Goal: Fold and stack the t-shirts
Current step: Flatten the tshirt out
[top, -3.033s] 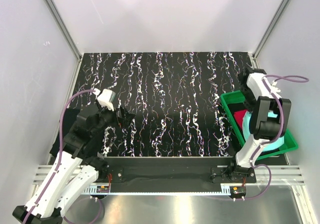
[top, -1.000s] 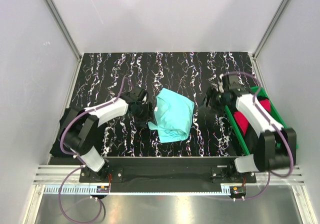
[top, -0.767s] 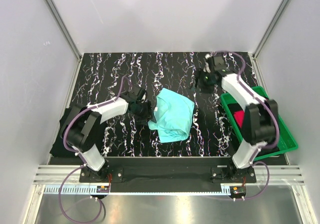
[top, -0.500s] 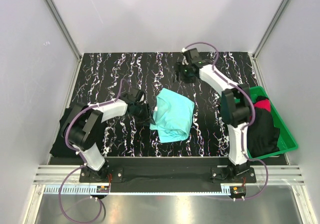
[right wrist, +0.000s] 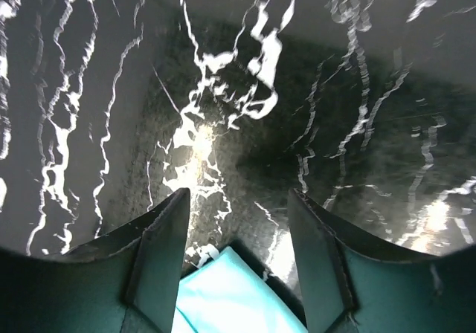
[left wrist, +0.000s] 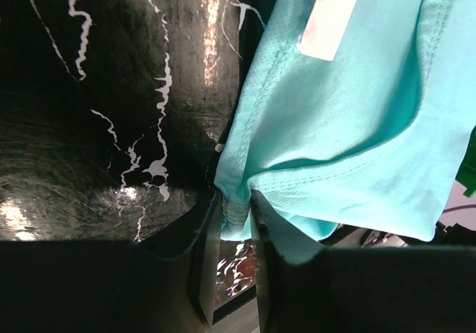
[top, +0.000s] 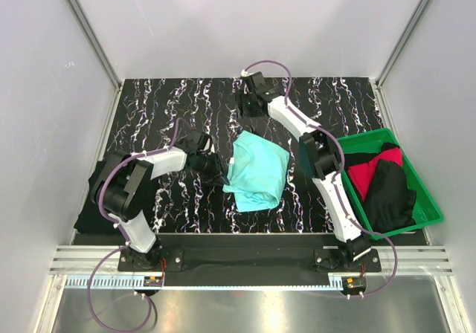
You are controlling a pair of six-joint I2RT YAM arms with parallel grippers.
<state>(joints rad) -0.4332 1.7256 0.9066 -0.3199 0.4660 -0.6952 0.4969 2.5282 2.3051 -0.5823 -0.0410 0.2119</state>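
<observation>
Left wrist: turquoise t-shirt (left wrist: 342, 125) in hand (left wrist: 234, 218)

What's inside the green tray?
A red shirt with black cloth piled over it. They cover most of the tray floor, so anything underneath is hidden.

It was a lab robot cell, not a home: plain white walls (top: 245, 28) met at aluminium posts (top: 88, 34) beyond the right gripper (right wrist: 236, 195). Two arms (top: 297, 125) trailing purple cables (top: 95, 199) were bolted by a metal rail (top: 431, 257), above a marbled mat (top: 171, 102).
</observation>
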